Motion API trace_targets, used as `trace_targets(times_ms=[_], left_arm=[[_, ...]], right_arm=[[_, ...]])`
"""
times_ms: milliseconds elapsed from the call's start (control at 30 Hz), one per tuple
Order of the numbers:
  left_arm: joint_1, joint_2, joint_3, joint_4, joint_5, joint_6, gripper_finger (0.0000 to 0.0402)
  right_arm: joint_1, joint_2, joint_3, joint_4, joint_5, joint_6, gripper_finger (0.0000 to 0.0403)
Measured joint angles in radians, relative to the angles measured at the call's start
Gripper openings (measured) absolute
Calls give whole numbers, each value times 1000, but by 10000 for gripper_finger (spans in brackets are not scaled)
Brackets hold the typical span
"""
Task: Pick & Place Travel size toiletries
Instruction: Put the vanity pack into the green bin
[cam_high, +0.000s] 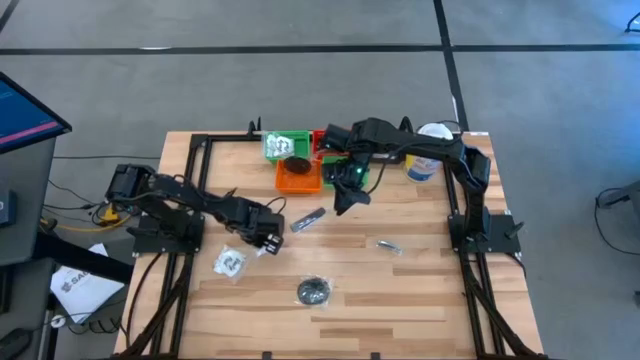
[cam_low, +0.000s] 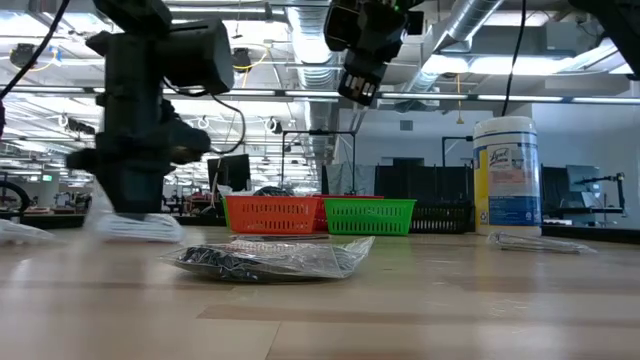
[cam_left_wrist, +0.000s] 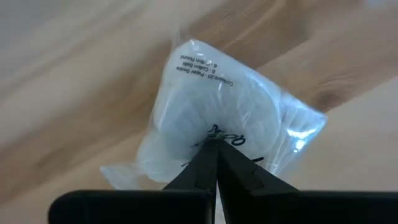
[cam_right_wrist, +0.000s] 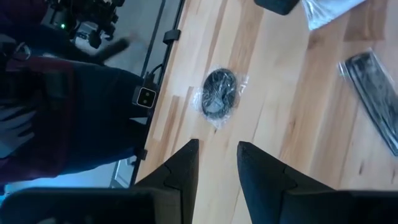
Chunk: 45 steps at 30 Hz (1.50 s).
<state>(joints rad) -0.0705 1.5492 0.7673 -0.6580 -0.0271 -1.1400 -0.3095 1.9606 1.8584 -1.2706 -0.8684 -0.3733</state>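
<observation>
A clear packet of white round pads lies flat on the table at the left. My left gripper is shut on a second such packet beside it, pointing straight down. My right gripper hangs open and empty high above the table's middle, near the trays. A black round piece in plastic lies near the front edge. A slim silvery tube and a small sachet lie mid-table. My left gripper's shut fingertips hold the second clear packet, which moves with them just over the table.
Green, orange, red and a second green tray stand at the far middle, some with items in them. A tall white canister stands at the far right. Bare wood lies along the front and right.
</observation>
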Motion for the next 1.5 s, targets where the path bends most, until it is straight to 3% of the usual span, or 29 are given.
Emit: trace_targets(times_ms=[400, 567, 800, 1167, 1300, 1500], left_arm=[[85, 5, -3, 256, -8, 240, 0], [82, -13, 2, 298, 0, 208, 0], [46, -118, 5, 300, 0, 68, 1], [-36, -275, 5, 213, -45, -327, 9], [-67, -284, 4, 198, -46, -432, 43], [-140, -283, -69, 205, -49, -619, 123]], right_arm=[[-28, 0, 0, -40, -2, -1, 103], [-23, 0, 0, -39, -2, -1, 103], [-1, 0, 0, -9, -3, 8, 102], [59, 1, 0, 44, -1, 37, 73], [69, 1, 0, 49, 0, 34, 60], [70, 1, 0, 49, 1, 33, 54]])
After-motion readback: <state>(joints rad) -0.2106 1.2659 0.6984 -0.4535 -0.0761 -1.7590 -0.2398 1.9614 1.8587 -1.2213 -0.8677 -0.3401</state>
